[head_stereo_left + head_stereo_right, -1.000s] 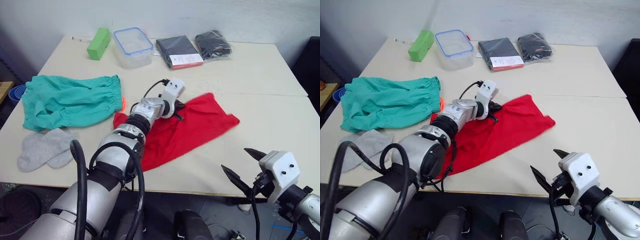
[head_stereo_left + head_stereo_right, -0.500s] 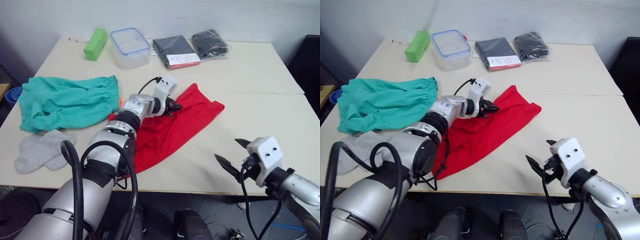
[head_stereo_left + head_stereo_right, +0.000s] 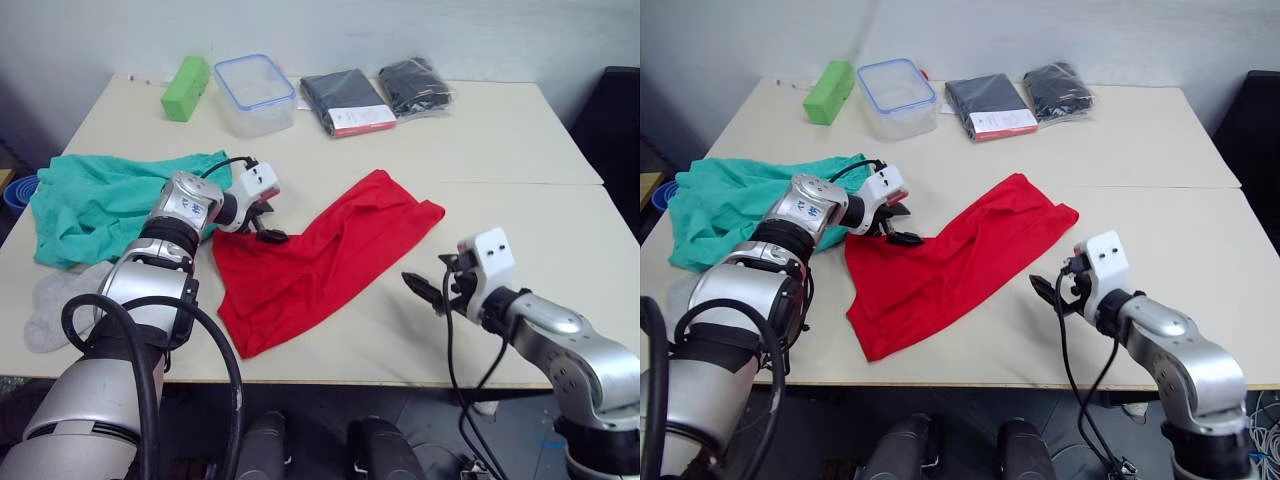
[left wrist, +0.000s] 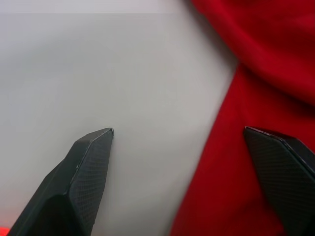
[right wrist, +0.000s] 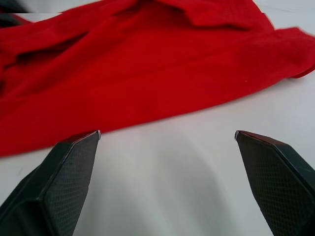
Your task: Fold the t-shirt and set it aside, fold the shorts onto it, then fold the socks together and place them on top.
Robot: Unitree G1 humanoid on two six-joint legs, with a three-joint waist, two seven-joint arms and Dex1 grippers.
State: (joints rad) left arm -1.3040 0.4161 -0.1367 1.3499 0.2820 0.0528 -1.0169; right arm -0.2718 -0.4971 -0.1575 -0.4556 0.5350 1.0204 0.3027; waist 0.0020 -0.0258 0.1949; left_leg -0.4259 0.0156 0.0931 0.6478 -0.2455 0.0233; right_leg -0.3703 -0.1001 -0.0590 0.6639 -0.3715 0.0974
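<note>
Both end effectors gaped empty: left end effector (image 3: pixel 268 222) at the red t-shirt's (image 3: pixel 320 258) edge, right end effector (image 3: pixel 430 290) beside it. T-shirt lay rumpled mid-table; teal shorts (image 3: pixel 100 200) and grey socks (image 3: pixel 50 305) waited unfolded near the left edge.

Even, soft overhead light, no glare.
Table (image 3: pixel 520 130) evenly lit, shadows faint and short under the t-shirt (image 3: pixel 310 260) edges. Head views sharp mid-frame; near arms slightly soft. Wrist views close-in, cloth folds mildly blurred, fingertips (image 5: pixel 74 162) crisp.
</note>
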